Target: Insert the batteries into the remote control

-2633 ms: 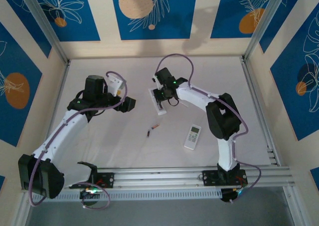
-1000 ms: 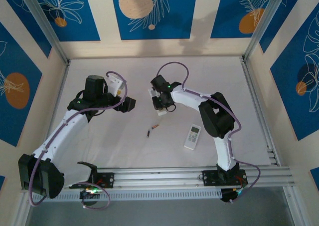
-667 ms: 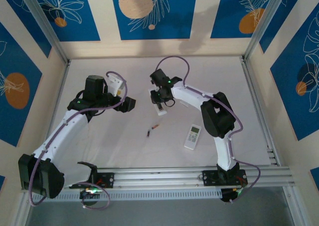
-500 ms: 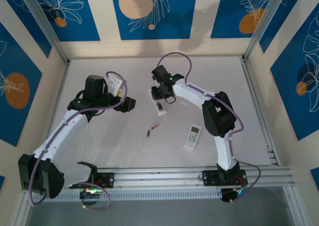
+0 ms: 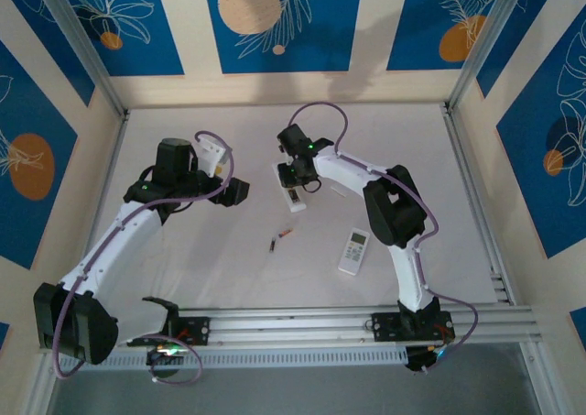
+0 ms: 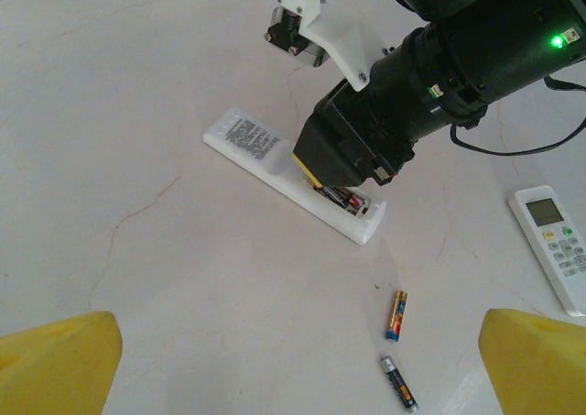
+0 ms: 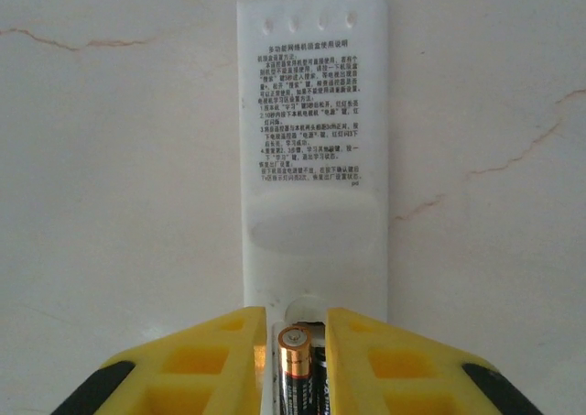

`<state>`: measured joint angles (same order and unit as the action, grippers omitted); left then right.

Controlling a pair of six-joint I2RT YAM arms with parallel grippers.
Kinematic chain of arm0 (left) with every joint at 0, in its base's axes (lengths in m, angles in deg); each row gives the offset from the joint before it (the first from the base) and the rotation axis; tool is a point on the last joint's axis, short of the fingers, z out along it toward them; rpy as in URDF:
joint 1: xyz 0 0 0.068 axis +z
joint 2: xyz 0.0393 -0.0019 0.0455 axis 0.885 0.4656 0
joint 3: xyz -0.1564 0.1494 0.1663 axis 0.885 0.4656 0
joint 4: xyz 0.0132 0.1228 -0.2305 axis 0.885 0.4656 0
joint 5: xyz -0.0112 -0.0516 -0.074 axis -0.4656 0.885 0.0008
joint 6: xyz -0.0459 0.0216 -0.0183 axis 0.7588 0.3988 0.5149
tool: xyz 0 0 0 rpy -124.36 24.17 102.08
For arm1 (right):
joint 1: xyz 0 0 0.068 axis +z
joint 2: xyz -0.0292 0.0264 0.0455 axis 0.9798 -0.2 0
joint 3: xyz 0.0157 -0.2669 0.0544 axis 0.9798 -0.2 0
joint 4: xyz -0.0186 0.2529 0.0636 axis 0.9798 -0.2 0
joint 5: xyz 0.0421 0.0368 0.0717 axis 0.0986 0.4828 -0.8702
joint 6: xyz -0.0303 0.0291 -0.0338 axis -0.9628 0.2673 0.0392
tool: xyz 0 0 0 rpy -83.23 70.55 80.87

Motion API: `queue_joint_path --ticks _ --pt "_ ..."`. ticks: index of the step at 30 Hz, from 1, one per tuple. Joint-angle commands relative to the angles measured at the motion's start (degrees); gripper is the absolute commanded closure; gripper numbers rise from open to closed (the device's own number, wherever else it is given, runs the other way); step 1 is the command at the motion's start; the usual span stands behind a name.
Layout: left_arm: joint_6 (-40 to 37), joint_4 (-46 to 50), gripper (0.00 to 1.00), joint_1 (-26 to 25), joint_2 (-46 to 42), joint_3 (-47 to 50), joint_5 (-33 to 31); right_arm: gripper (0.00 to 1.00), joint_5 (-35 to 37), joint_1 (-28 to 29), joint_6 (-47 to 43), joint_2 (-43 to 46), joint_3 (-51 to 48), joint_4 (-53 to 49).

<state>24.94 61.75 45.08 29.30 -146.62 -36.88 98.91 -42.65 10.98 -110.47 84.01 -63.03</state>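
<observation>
The right gripper (image 7: 298, 323), low centre of the right wrist view, has its yellow fingers (image 7: 229, 342) narrowly apart around a dark, gold-capped battery (image 7: 295, 365) at the open compartment of the white plastic remote control (image 7: 311, 158). Whether they pinch it I cannot tell. The left gripper (image 6: 293, 365) is spread wide. Two loose batteries (image 6: 396, 315) lie on the pale marbled counter (image 6: 137, 113), lower right of the left wrist view.

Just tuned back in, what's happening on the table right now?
The right gripper is down over the face-down remote, with a battery between its fingers at the open compartment end. I can't tell whether it is clamped or just being seated. Two loose batteries lie on the table nearby, and a second remote lies face up off to the side. The left gripper hovers open, holding nothing.
</observation>
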Motion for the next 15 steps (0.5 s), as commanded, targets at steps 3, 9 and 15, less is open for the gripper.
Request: queue_joint_path --ticks 3,9,15 --pt "-1.5 -0.5 0.0 -0.6 0.0 0.0 -0.1 0.77 -1.3 0.2 0.1 -1.6 -0.2 -1.1" --pt "-1.5 -0.6 0.0 -0.6 0.4 0.1 0.0 0.8 -1.2 0.3 0.2 -2.1 -0.6 -1.0" --pt "-1.3 -0.6 0.0 -0.6 0.4 0.1 0.1 0.84 -1.1 0.6 -0.2 -1.9 -1.4 -1.2"
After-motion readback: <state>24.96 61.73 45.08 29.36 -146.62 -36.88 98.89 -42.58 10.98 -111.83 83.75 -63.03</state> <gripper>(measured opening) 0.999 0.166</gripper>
